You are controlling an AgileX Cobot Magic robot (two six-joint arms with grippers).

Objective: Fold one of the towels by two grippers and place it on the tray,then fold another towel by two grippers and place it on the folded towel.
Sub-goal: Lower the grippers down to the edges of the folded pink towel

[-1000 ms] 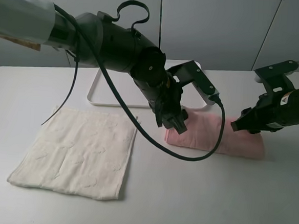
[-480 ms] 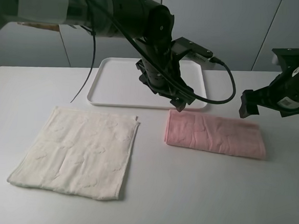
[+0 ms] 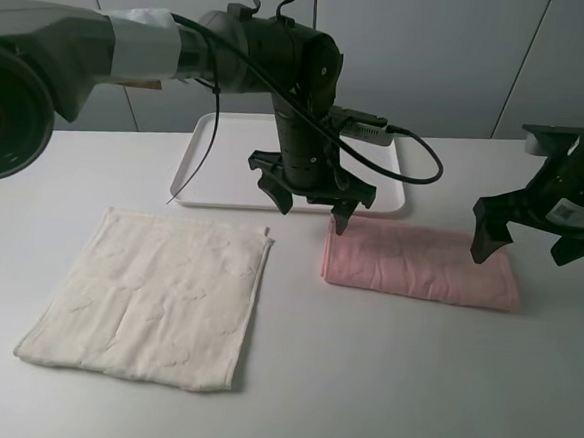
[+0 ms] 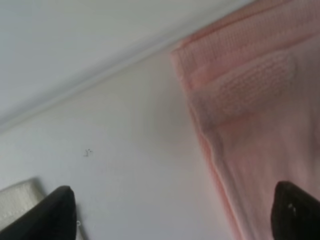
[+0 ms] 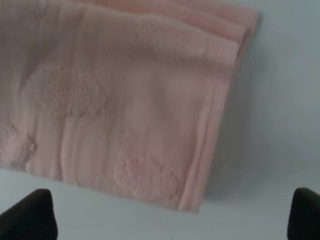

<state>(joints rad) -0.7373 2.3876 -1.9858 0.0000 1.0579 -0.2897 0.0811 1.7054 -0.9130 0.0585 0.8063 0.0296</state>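
beneath the jaws | pink towel folded, one end under each | both jaws released, empty

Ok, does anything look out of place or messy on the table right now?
Nothing stands out. The pink towel lies neatly folded on the table, in front of the tray and not yet on it. The cream towel lies flat and unfolded, turned slightly askew.

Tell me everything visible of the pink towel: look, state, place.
The pink towel is pale terry cloth with faint raised patches. It is folded into a long strip with layered edges and lies flat on the white table, just in front of the tray, not on it. The left gripper and right gripper hang open over its two ends; neither grips it.
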